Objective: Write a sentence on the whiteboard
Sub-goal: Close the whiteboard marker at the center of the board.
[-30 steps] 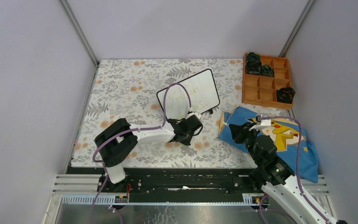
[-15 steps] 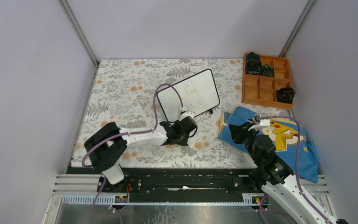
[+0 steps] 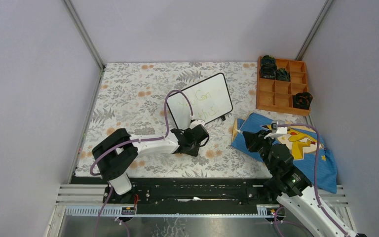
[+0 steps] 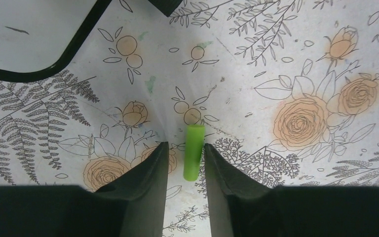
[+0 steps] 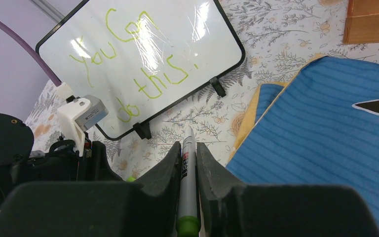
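The whiteboard (image 3: 201, 101) stands tilted at the middle of the floral mat, black-framed. It bears the sentence (image 5: 133, 59) in light-green handwriting, "You Can do this". My left gripper (image 4: 185, 144) is low over the mat just in front of the board's near corner (image 4: 24, 34). It is open, and a green marker cap (image 4: 194, 152) lies on the mat between its fingers, close to the right one. My right gripper (image 5: 188, 144) hovers at the blue cloth's edge, shut on a grey marker (image 5: 187, 173) that points toward the board.
A wooden compartment tray (image 3: 282, 88) holding black items sits at the back right. A blue cloth with a yellow cartoon figure (image 3: 303, 148) lies at the right, under the right arm. Grey walls close in both sides and the back.
The left arm moved only slightly. Its jaws widened, and the green cap now rests on the mat. The right arm stayed still.
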Available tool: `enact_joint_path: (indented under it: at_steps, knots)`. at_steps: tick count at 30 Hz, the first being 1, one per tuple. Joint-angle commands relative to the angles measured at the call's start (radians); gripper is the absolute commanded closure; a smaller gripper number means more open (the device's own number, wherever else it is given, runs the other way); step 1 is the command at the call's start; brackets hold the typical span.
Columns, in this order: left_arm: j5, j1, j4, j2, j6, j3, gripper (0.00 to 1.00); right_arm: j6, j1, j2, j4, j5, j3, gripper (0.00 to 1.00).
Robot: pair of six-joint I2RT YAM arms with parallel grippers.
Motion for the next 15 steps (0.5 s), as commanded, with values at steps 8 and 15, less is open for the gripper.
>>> enact_joint_path:
  at_steps: [8,15]
  knots:
    - [0.024,0.004,-0.143,0.085,0.119,0.150,0.54,0.007,0.005,-0.018,0.017,0.034,0.019,1.00]
    - [0.057,0.004,-0.171,0.115,0.161,0.172,0.54,0.004,0.005,-0.027,0.012,0.041,0.018,1.00]
